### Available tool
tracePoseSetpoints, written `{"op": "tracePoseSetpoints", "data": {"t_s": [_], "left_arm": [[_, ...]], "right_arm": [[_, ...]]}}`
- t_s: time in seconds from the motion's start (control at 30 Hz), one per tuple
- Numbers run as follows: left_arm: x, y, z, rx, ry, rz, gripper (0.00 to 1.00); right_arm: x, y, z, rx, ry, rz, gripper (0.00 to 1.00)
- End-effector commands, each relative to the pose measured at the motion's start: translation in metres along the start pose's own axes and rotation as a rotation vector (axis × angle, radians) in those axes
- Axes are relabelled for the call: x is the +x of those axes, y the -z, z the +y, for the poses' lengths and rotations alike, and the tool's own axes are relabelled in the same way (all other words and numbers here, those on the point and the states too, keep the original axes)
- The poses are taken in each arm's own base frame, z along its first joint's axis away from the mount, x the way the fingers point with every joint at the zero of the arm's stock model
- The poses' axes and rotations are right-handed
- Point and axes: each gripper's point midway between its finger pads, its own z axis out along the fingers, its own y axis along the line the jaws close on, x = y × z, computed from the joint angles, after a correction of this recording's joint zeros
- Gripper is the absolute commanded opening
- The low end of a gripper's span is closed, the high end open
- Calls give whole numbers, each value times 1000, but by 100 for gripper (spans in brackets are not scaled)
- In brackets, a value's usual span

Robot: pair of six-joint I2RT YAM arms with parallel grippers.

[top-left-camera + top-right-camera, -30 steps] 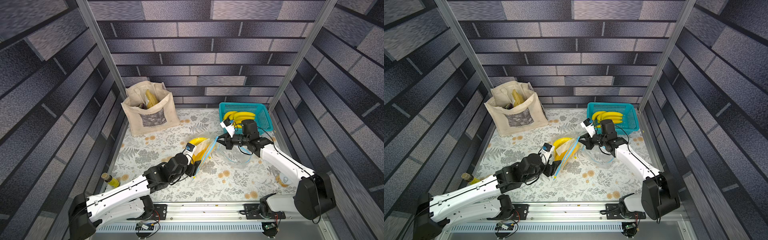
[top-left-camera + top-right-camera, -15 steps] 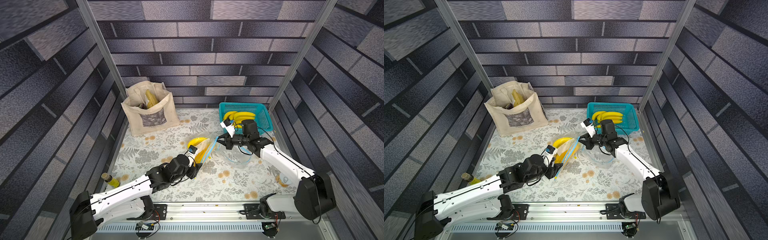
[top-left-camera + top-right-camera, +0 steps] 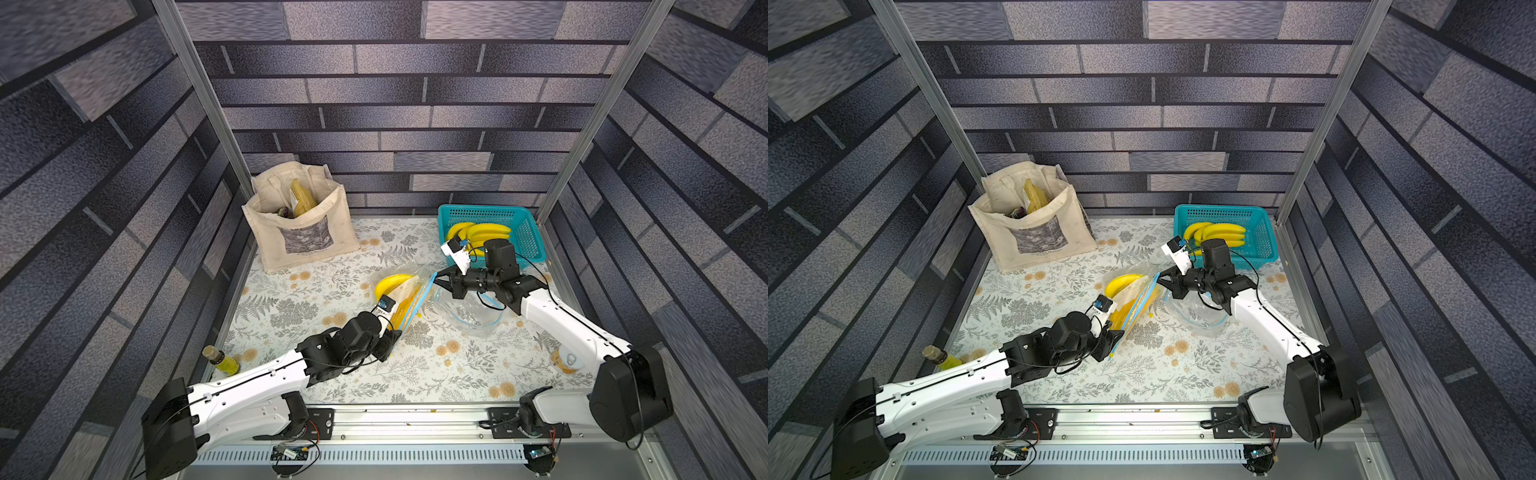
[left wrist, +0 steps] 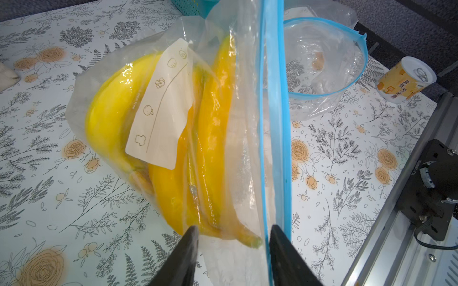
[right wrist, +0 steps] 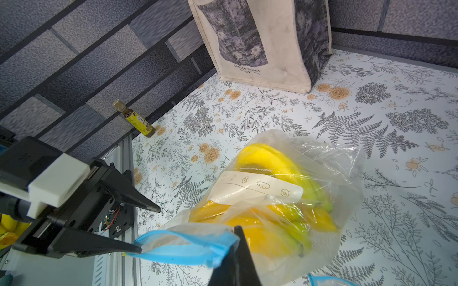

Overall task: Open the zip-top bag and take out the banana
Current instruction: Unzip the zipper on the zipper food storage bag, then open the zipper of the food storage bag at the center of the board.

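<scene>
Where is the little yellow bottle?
In both top views the little yellow bottle sits at the left edge of the table, right beside the left arm and nearer the front than the tote bag.

My left tool point(image 4: 233, 230) and right tool point(image 3: 439, 281) are black. The zip-top bag point(image 4: 247, 153) I work on is clear, with a blue zip strip point(image 4: 275, 123) and a white label point(image 4: 158, 104) of thin line drawings. Its bananas point(image 4: 111, 111) are yellow. The worktop point(image 3: 374, 374) is white with grey ferns and orange roses. The basket point(image 3: 528, 232) is teal. The tote point(image 3: 266, 232) is cream with a grey print.
</scene>
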Motion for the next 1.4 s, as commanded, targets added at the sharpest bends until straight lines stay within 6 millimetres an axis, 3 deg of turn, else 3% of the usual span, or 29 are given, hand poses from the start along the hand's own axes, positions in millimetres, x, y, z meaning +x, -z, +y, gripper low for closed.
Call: {"op": "tracePoseSetpoints", "data": {"t_s": [0.0,0.27,0.4,0.57,0.73,0.8,0.87,0.93,1.03,1.17,1.27,1.37], "left_arm": [[9,-3,3,-2,25,19,47],[19,-3,1,7,36,50,39],[18,-3,1,4,39,48,25],[16,-7,-3,14,38,62,1],[17,-9,8,-75,45,81,0],[13,-6,16,-138,39,73,0],[6,-3,22,-188,35,59,0],[-3,-1,23,-209,37,33,0],[-9,-6,22,-219,35,18,0],[-7,-15,19,-233,23,36,0],[-3,-21,18,-241,28,39,0],[-5,-23,17,-236,51,20,0]], "right_arm": [[-9,6,3,12,16,-32,0],[-10,7,-1,39,13,-39,0],[-8,7,-1,39,6,-42,0],[-3,10,0,49,-11,-52,0],[8,14,-2,82,-42,-41,2],[18,16,-7,122,-75,-11,14],[30,21,-13,180,-115,23,20],[40,29,-17,242,-159,45,37],[47,47,-13,316,-192,54,44],[48,65,11,294,-203,29,46],[52,64,36,223,-180,18,48],[69,57,51,239,-143,76,50]]}}
